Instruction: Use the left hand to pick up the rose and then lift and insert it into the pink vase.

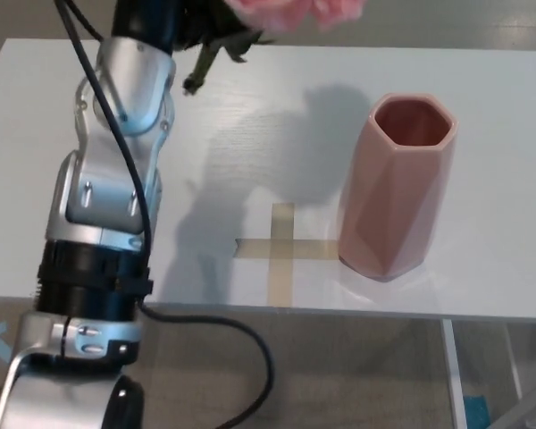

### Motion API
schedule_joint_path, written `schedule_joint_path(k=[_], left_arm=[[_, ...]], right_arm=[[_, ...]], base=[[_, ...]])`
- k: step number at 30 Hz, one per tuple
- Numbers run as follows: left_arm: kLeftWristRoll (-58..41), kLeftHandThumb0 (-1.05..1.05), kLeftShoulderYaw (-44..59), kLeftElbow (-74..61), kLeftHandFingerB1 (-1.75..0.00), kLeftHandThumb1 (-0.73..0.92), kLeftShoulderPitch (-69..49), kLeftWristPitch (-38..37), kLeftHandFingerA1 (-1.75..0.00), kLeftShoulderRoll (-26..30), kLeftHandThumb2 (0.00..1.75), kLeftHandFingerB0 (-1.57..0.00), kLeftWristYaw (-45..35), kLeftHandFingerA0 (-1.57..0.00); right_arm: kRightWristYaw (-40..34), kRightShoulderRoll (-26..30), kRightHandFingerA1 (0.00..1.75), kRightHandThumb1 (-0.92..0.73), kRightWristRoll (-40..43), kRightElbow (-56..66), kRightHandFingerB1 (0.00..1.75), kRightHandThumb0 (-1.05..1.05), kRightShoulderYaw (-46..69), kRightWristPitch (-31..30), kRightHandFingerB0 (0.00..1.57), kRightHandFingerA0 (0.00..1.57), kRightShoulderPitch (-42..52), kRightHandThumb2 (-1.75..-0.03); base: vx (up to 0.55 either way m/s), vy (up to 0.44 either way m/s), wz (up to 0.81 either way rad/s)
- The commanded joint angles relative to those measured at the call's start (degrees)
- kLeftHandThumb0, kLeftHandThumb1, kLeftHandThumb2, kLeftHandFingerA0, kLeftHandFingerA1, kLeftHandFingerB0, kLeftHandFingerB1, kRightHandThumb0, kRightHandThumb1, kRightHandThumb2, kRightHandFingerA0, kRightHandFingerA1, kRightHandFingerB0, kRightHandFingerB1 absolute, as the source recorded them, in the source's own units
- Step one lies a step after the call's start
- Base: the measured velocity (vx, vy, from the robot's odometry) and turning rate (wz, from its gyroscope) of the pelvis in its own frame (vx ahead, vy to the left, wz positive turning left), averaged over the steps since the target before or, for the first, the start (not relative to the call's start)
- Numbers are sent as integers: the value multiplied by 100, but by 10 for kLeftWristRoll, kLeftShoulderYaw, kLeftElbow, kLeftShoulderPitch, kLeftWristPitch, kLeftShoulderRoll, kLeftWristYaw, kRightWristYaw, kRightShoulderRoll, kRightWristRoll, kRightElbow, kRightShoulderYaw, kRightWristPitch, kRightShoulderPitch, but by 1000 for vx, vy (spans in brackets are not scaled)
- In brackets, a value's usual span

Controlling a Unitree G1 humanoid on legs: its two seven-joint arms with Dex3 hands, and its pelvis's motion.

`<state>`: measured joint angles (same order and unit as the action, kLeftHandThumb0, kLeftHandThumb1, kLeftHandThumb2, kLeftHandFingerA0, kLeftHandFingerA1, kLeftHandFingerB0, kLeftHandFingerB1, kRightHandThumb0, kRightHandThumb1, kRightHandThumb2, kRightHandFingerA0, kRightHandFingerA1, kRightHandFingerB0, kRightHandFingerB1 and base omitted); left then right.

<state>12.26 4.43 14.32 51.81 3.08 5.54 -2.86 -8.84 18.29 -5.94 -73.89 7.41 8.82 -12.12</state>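
Observation:
My left arm rises from the bottom left up to the picture's top edge. Its black hand [156, 18] is mostly cut off there and holds the rose high above the table. Only the lower rim of the pink blooms [295, 11] shows at the top, with a bit of green stem and leaves [210, 49] hanging below the hand. The pink faceted vase [395, 183] stands upright on the white table [482, 98], to the right of and below the rose, its mouth open and empty. My right hand does not show.
A cross of tan tape [281, 248] lies on the table just left of the vase's foot. The table's front edge runs across the lower picture, with floor and a table leg [453, 371] below it.

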Motion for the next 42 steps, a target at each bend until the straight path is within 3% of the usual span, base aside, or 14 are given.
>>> schedule_joint_path(k=[1,2,4,15,42], left_arm=[[-100,-20,34,-32,-76,84,38,134,-126,-25,66,-83,-32,-100],[-100,-20,34,-33,-76,84,38,136,-126,-25,66,-83,-33,-100],[-150,-22,73,-39,-72,82,92,222,-127,-35,65,-85,-29,-108],[-190,-22,95,-59,-73,80,141,290,-136,-45,65,-86,-37,-108],[-240,-21,52,-68,-75,81,231,365,-132,-67,65,-83,-33,-109]], right_arm=[[8,7,44,-64,3,-4,41,-26,1,-3,61,72,4,-58],[8,7,44,-64,3,-4,41,-26,1,-3,61,72,4,-58],[9,9,44,-64,-1,-5,41,-27,-2,-3,61,72,5,-58],[10,10,44,-63,-2,-5,41,-28,-4,-5,60,71,3,-59],[15,7,44,-63,3,-3,41,-27,-1,-7,61,71,-4,-58]], base=[[0,0,0],[0,0,0],[0,0,0],[0,0,0],[0,0,0]])
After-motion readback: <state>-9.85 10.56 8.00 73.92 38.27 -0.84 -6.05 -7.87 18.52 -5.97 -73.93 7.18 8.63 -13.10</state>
